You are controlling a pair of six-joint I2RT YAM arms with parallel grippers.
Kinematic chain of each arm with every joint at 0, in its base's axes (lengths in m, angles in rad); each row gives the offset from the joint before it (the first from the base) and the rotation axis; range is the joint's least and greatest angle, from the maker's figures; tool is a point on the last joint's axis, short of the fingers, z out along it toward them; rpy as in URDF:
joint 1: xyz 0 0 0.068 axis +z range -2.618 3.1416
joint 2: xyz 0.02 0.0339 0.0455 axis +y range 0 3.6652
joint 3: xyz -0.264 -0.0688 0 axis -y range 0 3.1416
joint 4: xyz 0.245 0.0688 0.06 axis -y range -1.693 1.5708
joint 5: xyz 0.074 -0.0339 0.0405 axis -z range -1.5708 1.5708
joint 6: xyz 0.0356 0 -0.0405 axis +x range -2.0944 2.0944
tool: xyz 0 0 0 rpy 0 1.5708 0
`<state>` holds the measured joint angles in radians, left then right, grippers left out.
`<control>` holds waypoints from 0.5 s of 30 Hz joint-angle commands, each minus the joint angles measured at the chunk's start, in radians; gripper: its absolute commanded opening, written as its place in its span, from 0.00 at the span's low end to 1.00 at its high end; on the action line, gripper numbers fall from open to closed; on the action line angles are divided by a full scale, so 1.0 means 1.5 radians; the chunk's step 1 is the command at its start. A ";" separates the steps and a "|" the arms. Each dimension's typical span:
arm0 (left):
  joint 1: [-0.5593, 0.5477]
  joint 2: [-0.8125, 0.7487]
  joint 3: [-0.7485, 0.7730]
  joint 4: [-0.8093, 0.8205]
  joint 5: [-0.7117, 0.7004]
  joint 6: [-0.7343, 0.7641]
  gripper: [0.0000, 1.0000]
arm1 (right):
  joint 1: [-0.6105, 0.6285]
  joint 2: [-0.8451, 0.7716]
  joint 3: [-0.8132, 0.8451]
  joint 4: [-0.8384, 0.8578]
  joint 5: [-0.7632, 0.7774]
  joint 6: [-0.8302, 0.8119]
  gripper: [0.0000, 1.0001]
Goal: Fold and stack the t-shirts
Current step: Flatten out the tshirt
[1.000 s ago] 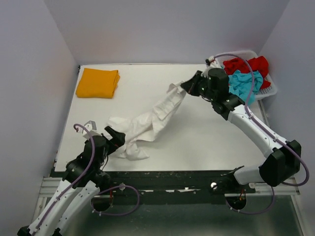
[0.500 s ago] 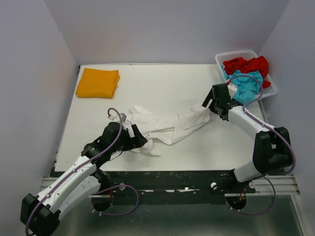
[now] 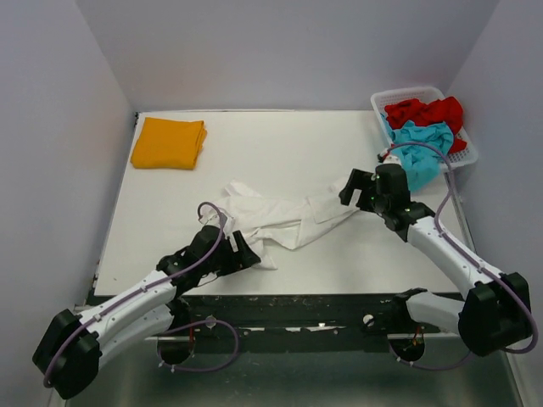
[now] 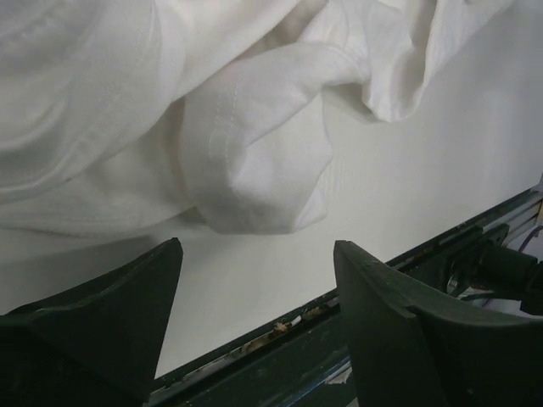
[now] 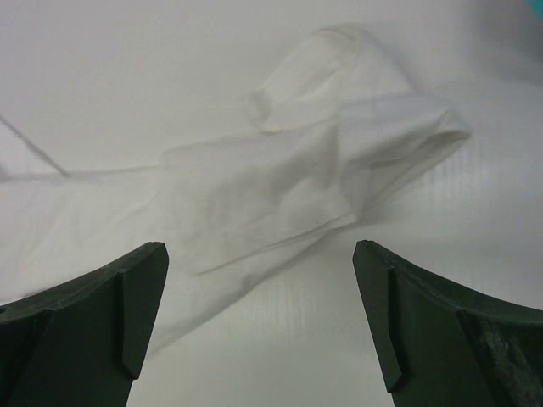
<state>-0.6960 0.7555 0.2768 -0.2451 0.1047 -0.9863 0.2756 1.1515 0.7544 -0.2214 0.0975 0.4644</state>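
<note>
White t-shirt point(image 3: 284, 216) lies rumpled mid-table, with both claws released and nothing grasped.

The shirt is soft thin cotton, strung out in a long creased band across the matte white table point(image 3: 280, 144), with a stitched hem rolled into a rounded lobe at its near end. The left gripper point(image 3: 242, 252) is low at that lobe, its dark wedge-shaped fingers point(image 4: 110, 314) spread, with cloth just ahead and none between them. The right gripper point(image 3: 349, 188) is at the band's far end, jaws wide, and a flattened sleeve lies slack on the table in front of it. The orange-yellow t-shirt point(image 3: 169, 142) is folded into a neat rectangle at the far left corner. The red t-shirt point(image 3: 424, 110) and teal t-shirt point(image 3: 422, 146) are bunched in the white plastic lattice basket point(image 3: 462, 155) at far right.
</note>
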 commanded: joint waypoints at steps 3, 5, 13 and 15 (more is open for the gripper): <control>-0.002 0.113 0.014 0.158 -0.097 -0.062 0.55 | 0.167 0.075 0.033 0.006 0.042 -0.073 1.00; -0.002 0.151 0.029 0.160 -0.114 -0.060 0.50 | 0.189 0.116 0.044 0.007 0.061 -0.066 1.00; -0.001 0.276 0.110 0.099 -0.138 -0.035 0.00 | 0.266 0.267 0.106 -0.004 0.187 -0.064 0.90; -0.001 0.273 0.113 0.072 -0.149 -0.038 0.00 | 0.272 0.301 0.134 -0.030 0.207 -0.062 0.85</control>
<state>-0.6960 1.1542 0.4194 -0.0772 -0.0540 -1.0546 0.6601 1.5288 0.8761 -0.2180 0.2729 0.3824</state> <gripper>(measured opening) 0.020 0.902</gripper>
